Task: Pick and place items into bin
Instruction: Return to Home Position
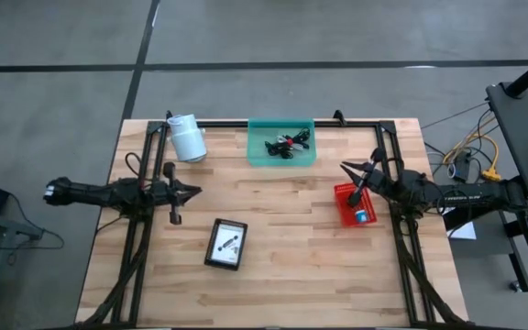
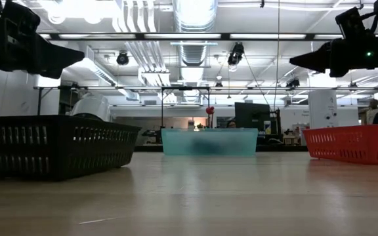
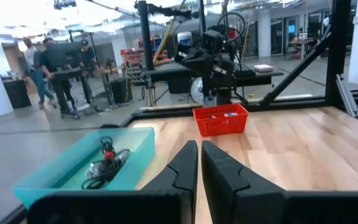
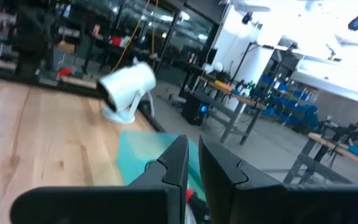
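Closest in the left wrist view, the left gripper (image 3: 199,149) has its two dark fingers drawn together with only a sliver between them and nothing held; from above it hangs over the left part of the wooden table (image 1: 282,293), pointing toward the table's middle; the right gripper (image 4: 193,146) looks the same in its own wrist view, fingers nearly touching and empty, and from above it sits over the right part of the table, its tip beside the far corner of the red bin (image 1: 346,206); in the low view both arms hang high above the tabletop, touching nothing. The teal bin (image 1: 282,156) stands at the middle of the table's far edge and holds a tangle of thin black and red-black cables (image 1: 287,144); the red bin, on the right side, has a small blue piece (image 1: 362,216) lying in it; what else it holds cannot be made out. The black bin (image 1: 211,246) lies left of the middle and nearer the front edge, turned slightly askew, with white printed cards (image 1: 228,242) inside it. A white cylinder on a stand (image 1: 187,138) stands at the far left corner, just beside the teal bin's side of the frame rail and well apart from the black bin. The bare boards between the three bins show no loose items. Beyond the table, people (image 3: 58,62) stand in the room.
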{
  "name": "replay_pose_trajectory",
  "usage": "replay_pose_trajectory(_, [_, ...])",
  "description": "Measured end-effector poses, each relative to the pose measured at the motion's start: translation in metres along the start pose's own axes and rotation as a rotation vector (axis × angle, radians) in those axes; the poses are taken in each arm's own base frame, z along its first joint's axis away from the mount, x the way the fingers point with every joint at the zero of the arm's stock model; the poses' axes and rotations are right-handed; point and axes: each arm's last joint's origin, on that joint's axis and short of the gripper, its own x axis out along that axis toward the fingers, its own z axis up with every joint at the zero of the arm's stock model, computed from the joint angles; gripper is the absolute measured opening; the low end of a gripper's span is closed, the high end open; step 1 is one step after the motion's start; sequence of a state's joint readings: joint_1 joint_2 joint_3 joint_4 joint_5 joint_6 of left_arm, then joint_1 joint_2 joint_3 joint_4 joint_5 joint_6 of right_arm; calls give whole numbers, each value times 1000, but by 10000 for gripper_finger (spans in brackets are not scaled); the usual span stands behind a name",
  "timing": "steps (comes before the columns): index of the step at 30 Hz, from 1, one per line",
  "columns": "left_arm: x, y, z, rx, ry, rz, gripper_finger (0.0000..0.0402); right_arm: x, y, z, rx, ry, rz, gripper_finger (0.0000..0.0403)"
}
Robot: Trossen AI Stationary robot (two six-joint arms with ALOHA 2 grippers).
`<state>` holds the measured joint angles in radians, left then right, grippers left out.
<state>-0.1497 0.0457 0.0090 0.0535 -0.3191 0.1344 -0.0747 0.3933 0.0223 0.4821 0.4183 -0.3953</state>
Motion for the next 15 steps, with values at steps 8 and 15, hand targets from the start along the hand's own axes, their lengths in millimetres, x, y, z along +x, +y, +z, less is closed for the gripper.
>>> replay_pose_trajectory(8, [0, 0, -1, -20, 10, 0, 6, 0, 5, -7, 47, 46, 111, 11])
replay_pose_trajectory(15, [0, 0, -1, -18, 13, 1, 6, -1, 10, -9, 104, 67, 226, 8])
